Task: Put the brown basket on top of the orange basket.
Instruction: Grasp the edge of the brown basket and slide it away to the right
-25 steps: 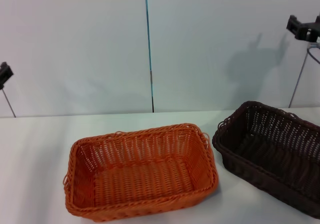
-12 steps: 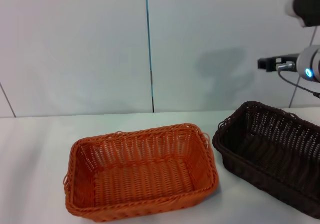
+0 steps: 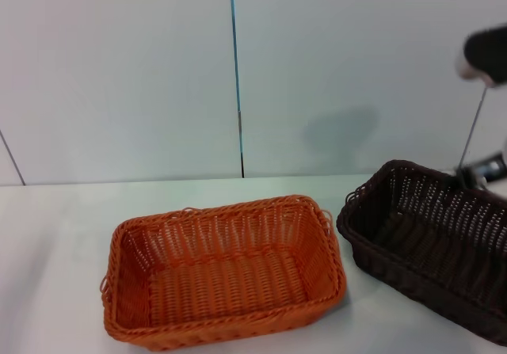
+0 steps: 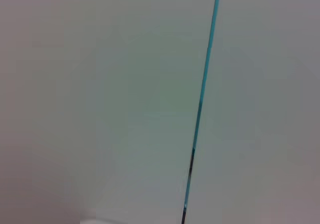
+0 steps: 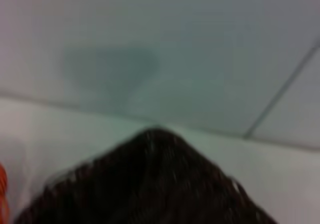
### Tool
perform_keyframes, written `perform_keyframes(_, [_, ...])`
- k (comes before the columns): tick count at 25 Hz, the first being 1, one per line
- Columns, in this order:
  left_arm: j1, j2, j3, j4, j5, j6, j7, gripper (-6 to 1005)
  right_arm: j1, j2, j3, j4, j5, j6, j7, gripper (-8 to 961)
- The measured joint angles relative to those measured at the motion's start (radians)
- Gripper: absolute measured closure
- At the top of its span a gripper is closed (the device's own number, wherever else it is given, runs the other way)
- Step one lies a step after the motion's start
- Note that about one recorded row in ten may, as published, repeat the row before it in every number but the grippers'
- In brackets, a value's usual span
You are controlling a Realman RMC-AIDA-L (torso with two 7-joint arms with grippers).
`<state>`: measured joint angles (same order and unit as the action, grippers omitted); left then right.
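The orange basket (image 3: pixel 223 268) stands empty on the white table, at the middle in the head view. The brown basket (image 3: pixel 432 239) stands to its right, empty, angled, and partly cut off by the picture's edge. It also fills the near part of the right wrist view (image 5: pixel 150 184), blurred, with a sliver of the orange basket (image 5: pixel 2 194) at the edge. My right arm (image 3: pixel 485 53) comes in at the far right, and a blurred part of my right gripper (image 3: pixel 482 169) hangs just above the brown basket's far rim. My left gripper is out of view.
A pale wall with a vertical blue seam (image 3: pixel 236 69) stands right behind the table (image 3: pixel 55 235); the left wrist view shows only this seam (image 4: pixel 202 98) and the wall. The two baskets sit a small gap apart.
My right arm has come down from high at the right edge toward the brown basket's far rim. My left arm left the head view a second ago. The baskets have not moved.
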<state>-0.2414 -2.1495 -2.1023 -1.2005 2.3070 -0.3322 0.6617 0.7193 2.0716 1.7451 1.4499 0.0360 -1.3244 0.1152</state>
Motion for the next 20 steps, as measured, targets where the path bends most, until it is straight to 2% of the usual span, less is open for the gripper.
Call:
perform_keyframes(5, [0.014,0.003,0.0,0.0,-0.004,-0.048,0.007,91,-0.098,0.003,0.003,0.063,0.046,-0.019,-0.012,272])
perform_keyframes(9, [0.017,0.009,-0.008,0.005,-0.027,-0.091,0.047,91,-0.166,0.003,0.076,0.093,0.148,-0.022,-0.042,272])
perform_keyframes(16, [-0.007,0.013,-0.025,0.06,-0.155,-0.113,0.196,91,-0.2,0.008,0.255,0.101,0.182,-0.127,-0.06,271])
perform_keyframes(20, [-0.02,0.02,-0.025,0.092,-0.186,-0.114,0.225,91,-0.216,0.01,0.335,0.111,0.179,-0.175,-0.061,271])
